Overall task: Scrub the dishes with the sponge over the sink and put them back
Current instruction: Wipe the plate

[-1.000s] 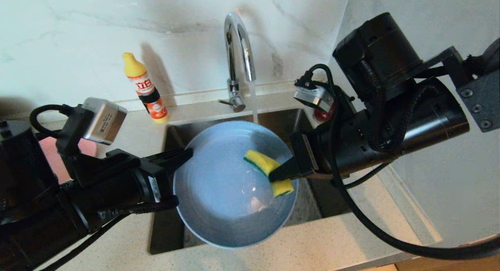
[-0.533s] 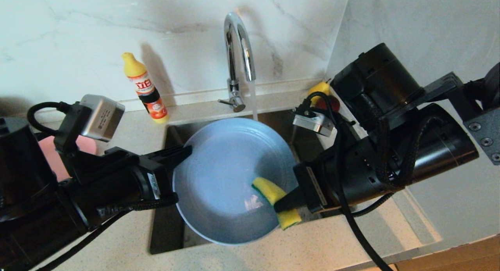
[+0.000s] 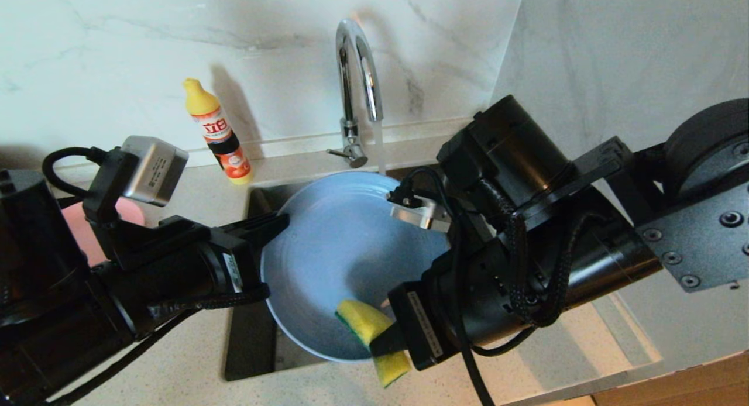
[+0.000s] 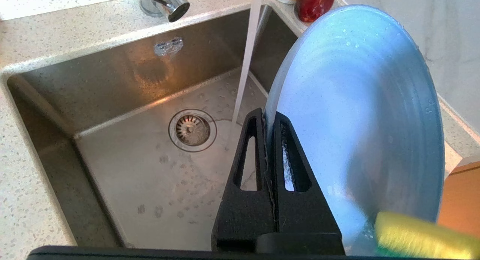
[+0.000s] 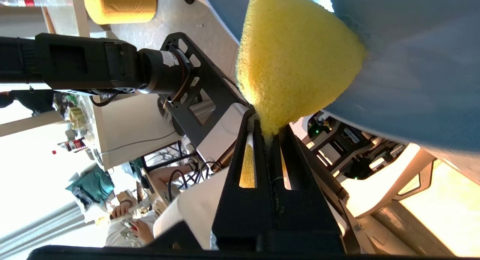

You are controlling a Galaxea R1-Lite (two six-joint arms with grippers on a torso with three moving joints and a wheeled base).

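While the right tool [image 3: 380,341] is clamped on the sponge [image 3: 366,327], pinching its narrow waist, the step in hand looks like scrubbing the blue plate [image 3: 327,248]; to do it well I'd keep the sponge face flat on the plate with light, even pressure, sweep arcs that stay inside the rim, and avoid pushing hard enough to lever the plate out of the other grip. Right now the sponge sits at the plate's near rim, one end on the plate surface, the other end hanging past the edge over the tabletop [image 3: 468,371] — judged risk: it slips off the rim. Left tool [image 4: 267,155] is closed on the plate's left rim, fingers either side of the edge, holding it tilted over the sink [image 4: 142,170]. Tap [image 3: 357,72] is running, stream falling just beside the plate's far rim to the sink floor near the drain [image 4: 192,129]. Soap bottle [image 3: 216,131] stands on the tabletop by the wall, well apart. Pink plate [image 3: 82,230] lies behind the left arm, mostly hidden.
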